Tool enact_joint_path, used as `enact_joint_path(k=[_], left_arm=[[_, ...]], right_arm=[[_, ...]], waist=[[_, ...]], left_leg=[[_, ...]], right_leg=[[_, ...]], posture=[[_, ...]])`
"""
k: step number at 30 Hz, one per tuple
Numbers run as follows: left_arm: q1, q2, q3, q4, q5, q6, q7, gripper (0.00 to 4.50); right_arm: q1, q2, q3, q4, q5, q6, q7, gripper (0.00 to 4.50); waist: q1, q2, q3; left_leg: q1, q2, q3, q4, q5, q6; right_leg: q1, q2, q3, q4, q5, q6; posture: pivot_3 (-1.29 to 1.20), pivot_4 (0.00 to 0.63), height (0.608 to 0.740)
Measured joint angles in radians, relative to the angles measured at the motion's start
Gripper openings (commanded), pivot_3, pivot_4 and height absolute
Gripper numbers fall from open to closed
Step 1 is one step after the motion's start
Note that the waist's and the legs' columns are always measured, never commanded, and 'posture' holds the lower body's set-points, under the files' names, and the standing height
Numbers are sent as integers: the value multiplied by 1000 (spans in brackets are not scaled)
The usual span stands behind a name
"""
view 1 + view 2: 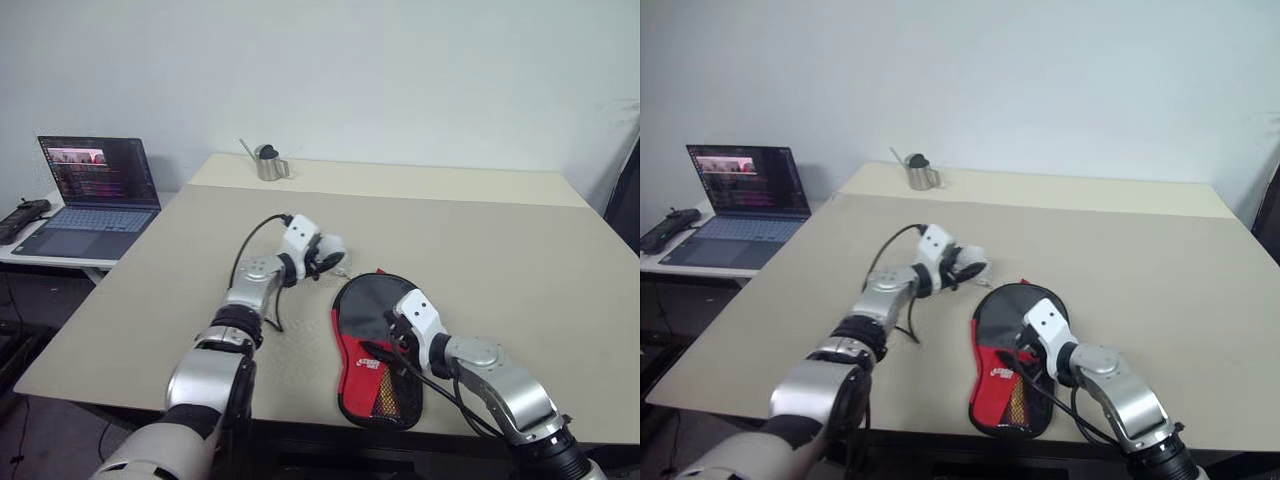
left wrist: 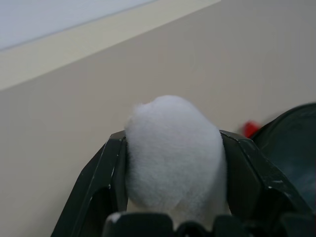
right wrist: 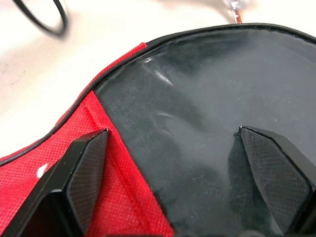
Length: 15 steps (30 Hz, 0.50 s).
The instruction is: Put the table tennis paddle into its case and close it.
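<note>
Here the case (image 1: 377, 345) lies flat on the beige table (image 1: 500, 250), near the table's front edge and a little to the robot's right of centre, its black rounded upper part pointing away from the robot and its red lower part with the white logo and mesh pocket toward it. The case looks shut along its edge, and the paddle cannot be seen, so whether it lies inside cannot be told. The right gripper (image 3: 182, 173) hovers low over the case's black part close to the seam with the red fabric, its two black fingers (image 3: 81, 168) spread wide with nothing between them; whether the tips touch the cloth is unclear. The left gripper (image 2: 173, 168) sits just beyond the case's far left edge, above the table, and its fingers (image 2: 106, 173) are pressed against both sides of a soft white lump (image 2: 173, 148), pinching it. A small red tab (image 2: 251, 128) shows at the case's rim near that gripper. At the table's far edge stands a small metal watering can (image 1: 268, 162), and on a side desk to the left an open laptop (image 1: 95, 195) glows.
</note>
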<state>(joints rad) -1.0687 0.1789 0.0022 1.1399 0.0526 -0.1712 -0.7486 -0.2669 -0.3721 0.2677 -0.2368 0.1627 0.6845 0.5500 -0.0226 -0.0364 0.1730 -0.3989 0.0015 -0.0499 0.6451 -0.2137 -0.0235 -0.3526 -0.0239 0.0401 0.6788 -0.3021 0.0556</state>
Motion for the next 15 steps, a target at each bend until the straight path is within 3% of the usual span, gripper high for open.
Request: enact_joint_path(k=[6, 12, 15], left_arm=[[-165, -107, -93, 98, 87, -55, 45, 2718], [-193, -200, -162, 201, 174, -47, 131, 2718], [-203, -223, -193, 208, 216, -45, 153, 3693]], right_arm=[[-28, -1, -21, 46, 4, -15, -9, 4500], [-2, -1, -38, 29, 4, -21, -29, 4500], [17, 0, -39, 6, 4, -20, -47, 4500]], waist=[[-4, 0, 0], [-4, 0, 0], [-4, 0, 0]], left_leg=[[-1, -1, 1, -2, 0, 0], [-3, -6, 1, -9, 0, 0], [-3, -7, 2, -12, 0, 0]], right_leg=[[0, 0, 1, -4, -1, 0], [-4, -2, 1, -6, -1, 1], [-4, -3, 1, -7, -2, 2]], posture=[[0, 150, 740], [0, 150, 740], [0, 150, 740]])
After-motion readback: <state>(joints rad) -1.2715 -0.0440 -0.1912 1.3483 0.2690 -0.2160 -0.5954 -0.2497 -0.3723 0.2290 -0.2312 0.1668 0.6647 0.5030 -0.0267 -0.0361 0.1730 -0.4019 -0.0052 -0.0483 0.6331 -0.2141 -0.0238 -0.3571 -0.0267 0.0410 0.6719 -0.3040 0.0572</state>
